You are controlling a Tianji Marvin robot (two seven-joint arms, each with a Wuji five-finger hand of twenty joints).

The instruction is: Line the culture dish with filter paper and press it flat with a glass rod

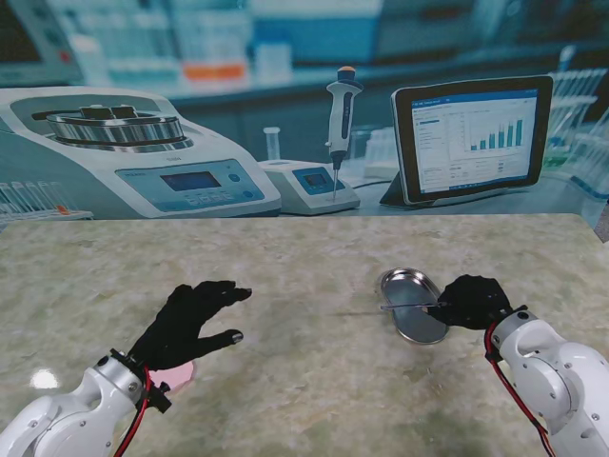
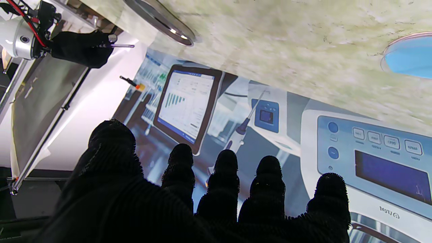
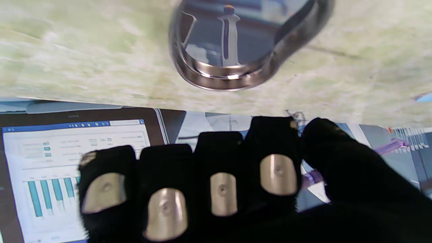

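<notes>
Right hand (image 1: 473,302) grips a glass rod (image 1: 407,306) over the metal tray.
Left hand (image 1: 190,322) hovers above the table (image 1: 304,381), fingers spread, holding nothing.

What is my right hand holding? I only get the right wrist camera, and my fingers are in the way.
Observer: A thin glass rod. In the stand view it sticks out of your right hand and across the metal tray.
Operator: Where is my other hand?
Observer: The left hand is far over on the left of the table. Its fingers are spread and it holds nothing.
Operator: Can you see the paper?
Observer: A pinkish round thing peeks out from under the left wrist. I cannot tell if it is the paper.
</notes>
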